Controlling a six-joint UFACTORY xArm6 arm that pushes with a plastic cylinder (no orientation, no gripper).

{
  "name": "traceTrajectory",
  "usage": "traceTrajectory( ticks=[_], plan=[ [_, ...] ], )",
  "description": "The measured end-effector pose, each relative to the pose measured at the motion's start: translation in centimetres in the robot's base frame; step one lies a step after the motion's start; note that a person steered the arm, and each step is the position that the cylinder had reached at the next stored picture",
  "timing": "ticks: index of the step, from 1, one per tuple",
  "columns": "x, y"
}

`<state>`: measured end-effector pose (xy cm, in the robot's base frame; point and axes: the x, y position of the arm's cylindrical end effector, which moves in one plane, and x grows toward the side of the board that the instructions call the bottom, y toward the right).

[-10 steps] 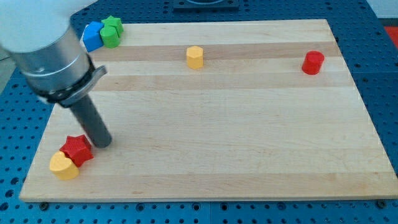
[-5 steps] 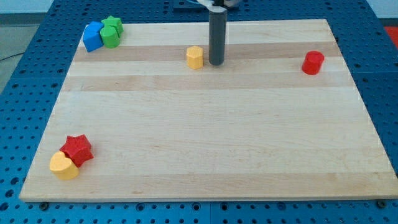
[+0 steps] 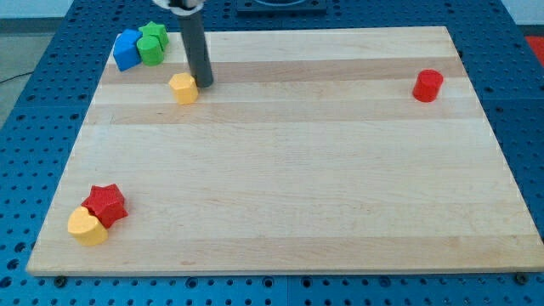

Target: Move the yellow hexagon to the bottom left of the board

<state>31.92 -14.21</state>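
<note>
1. The small yellow hexagon block (image 3: pixel 184 87) sat flat on the pale wooden board (image 3: pixel 280 170), toward the far left, near the blue block (image 3: pixel 127 49) and the green block (image 3: pixel 153 43) in the far-left corner.
2. It was compact, with no clear long axis and no discernible facing direction.
3. The dark rod came down from the far edge, and my tip (image 3: pixel 205 84) touched the hexagon's right side.
4. The rod ended plainly, with no hand to hold apart or together.
5. A red star block (image 3: pixel 106 204) and a yellow heart-like block (image 3: pixel 87 228) touched in the near-left corner.
6. A red cylinder block (image 3: pixel 427 86) stood far right, well apart.
</note>
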Motion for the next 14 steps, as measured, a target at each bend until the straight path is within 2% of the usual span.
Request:
traceTrajectory(
  ticks=[2, 9, 12, 14],
  plan=[
    [1.6, -5.5],
    [12.7, -6.5],
    [14.7, -10.0],
    [16.6, -10.0]
  ],
)
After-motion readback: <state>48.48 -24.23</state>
